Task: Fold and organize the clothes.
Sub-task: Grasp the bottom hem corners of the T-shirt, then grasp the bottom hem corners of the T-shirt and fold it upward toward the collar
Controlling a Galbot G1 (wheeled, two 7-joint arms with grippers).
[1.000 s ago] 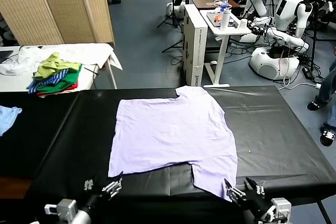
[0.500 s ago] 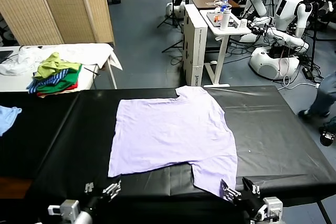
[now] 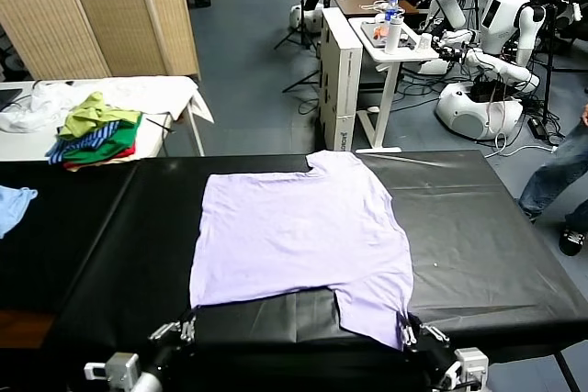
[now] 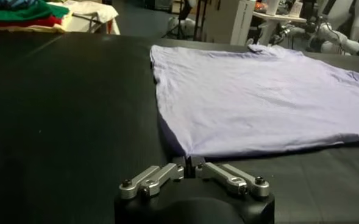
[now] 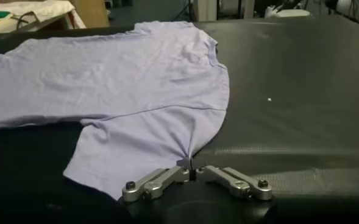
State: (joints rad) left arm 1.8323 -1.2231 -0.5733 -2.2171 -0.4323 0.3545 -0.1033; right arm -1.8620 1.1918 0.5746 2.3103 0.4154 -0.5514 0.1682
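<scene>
**A:** Where does the lavender T-shirt (image 3: 303,236) lie?

**B:** Spread flat on the black table (image 3: 487,236), neck toward the right, hem on the robot's left, one sleeve hanging toward the near edge on the right.

**A:** And the grippers?

**B:** Both sit at the near edge. The left gripper (image 4: 190,164) has its fingers still closing at the near hem corner; the wrist view shows the cloth lying flat right by the tips. The right gripper (image 5: 191,167) is already pinched on the edge of the near sleeve, with creases running into its tips.

**A:** So which step is this?

**B:** I'd judge it the grasp for the first fold: right pinch made, left still closing, nothing lifted yet.

**A:** What does the next move call for?

**B:** Probably raising both holds together and carrying the near edge away over the body, level and at one pace, so the thin fabric neither slips out nor drags the whole shirt along.
</scene>
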